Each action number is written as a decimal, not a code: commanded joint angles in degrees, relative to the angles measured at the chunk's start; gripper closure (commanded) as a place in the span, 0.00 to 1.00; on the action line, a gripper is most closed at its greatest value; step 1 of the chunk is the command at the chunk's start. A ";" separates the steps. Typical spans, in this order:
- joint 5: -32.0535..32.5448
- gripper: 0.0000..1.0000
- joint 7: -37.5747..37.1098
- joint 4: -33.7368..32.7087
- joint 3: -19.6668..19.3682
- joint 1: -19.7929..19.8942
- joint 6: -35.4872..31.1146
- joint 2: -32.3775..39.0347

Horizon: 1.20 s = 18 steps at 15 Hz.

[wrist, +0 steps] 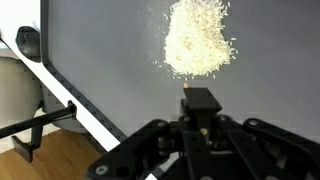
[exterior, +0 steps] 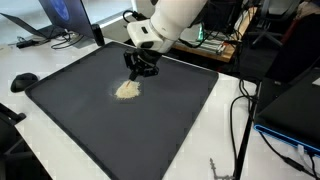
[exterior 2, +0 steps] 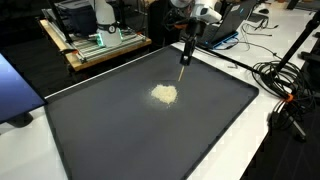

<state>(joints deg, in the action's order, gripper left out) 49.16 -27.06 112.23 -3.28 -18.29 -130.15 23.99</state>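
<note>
- Pinches claw (exterior 2: 189,38) onto thin stick (exterior 2: 185,52), tip pointing down at dark mat (exterior 2: 120,130); cannot tell whether it touches.
- Hovers just far-right of grain pile (exterior 2: 165,94), which sits mid-mat.
- Best to keep stick upright, go low and slow, avoid scattering loose grains.
- Leaves round black object (exterior: 22,82) at left mat edge, laptop (exterior: 50,20) far left, cables (exterior: 245,110) right, with nothing between stick and pile.

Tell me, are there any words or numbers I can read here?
None can be read.
The dark mat, the pile of pale grains and the hand show no writing.
The laptop screen is too blurred to read.
</note>
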 commanded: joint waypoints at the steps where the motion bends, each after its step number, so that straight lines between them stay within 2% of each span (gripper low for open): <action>1: 0.78 0.97 -1.75 -3.26 2.37 -0.05 4.80 2.71; 5: 1.92 0.97 -2.65 -9.99 4.43 -3.30 13.82 8.40; 10: 4.35 0.97 -3.91 -19.80 5.11 -7.83 25.17 17.08; 18: 6.16 0.97 -3.01 -32.77 4.08 -9.61 33.11 28.68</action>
<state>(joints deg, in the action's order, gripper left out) 53.34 -30.18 85.89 1.43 -27.15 -100.75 47.80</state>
